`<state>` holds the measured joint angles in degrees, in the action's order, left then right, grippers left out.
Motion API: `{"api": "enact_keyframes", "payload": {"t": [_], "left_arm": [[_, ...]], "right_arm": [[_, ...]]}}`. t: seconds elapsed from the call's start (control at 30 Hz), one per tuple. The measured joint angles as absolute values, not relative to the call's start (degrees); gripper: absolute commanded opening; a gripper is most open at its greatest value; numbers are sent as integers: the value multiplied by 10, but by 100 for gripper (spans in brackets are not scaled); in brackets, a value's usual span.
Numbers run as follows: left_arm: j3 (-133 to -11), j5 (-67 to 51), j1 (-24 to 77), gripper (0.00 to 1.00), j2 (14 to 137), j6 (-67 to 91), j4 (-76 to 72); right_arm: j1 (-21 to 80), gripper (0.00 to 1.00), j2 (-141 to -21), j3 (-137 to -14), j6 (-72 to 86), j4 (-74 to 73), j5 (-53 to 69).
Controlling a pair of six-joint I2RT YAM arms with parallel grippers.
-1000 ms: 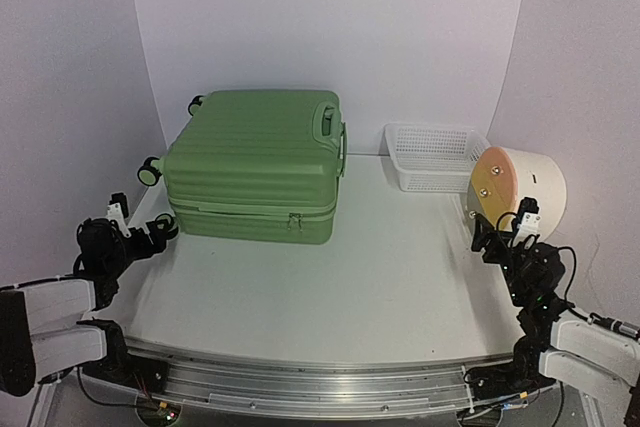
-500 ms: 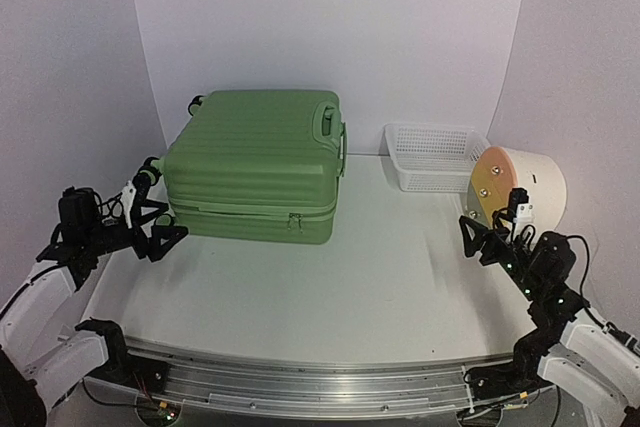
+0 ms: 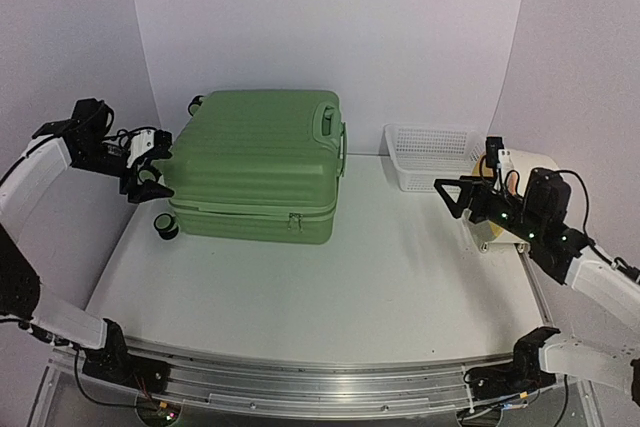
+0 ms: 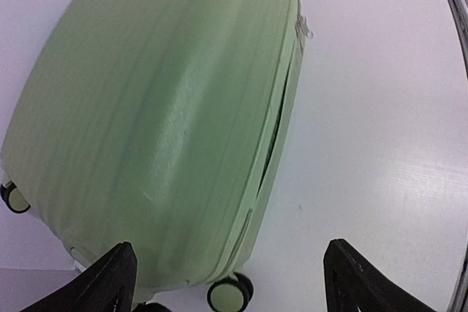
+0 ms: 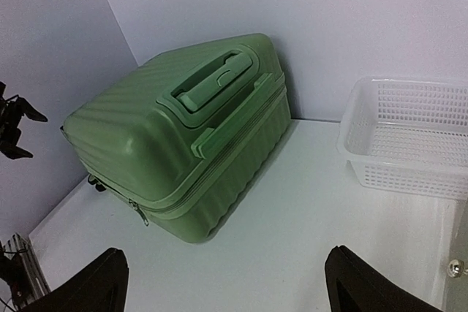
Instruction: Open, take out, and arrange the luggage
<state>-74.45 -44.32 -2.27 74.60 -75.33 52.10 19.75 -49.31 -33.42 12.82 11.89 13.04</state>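
Closed luggage [image 3: 255, 162] fills the far left of the table [image 3: 330, 287]. In front of the luggage lies bare tabletop, open to both my pincers. Right of it, past a gap, a white mesh basket [image 3: 432, 155] and a cream cylinder [image 3: 535, 160] block the way. Left of it, the side wall leaves my left pincer [image 3: 155, 163] a narrow lane.
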Motion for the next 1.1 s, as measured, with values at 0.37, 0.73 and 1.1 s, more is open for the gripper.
{"api": "enact_keyframes", "payload": {"t": [0.37, 0.73, 1.1], "left_arm": [[-1014, -253, -26, 85, 957, -904, 713], [-1151, -192, -40, 84, 1093, -978, 760], [-1176, -192, -35, 48, 1166, -993, 765]], "right_arm": [[314, 85, -695, -513, 197, 113, 96], [370, 85, -789, -538, 260, 76, -1], [428, 76, -846, -558, 279, 72, -44]]}}
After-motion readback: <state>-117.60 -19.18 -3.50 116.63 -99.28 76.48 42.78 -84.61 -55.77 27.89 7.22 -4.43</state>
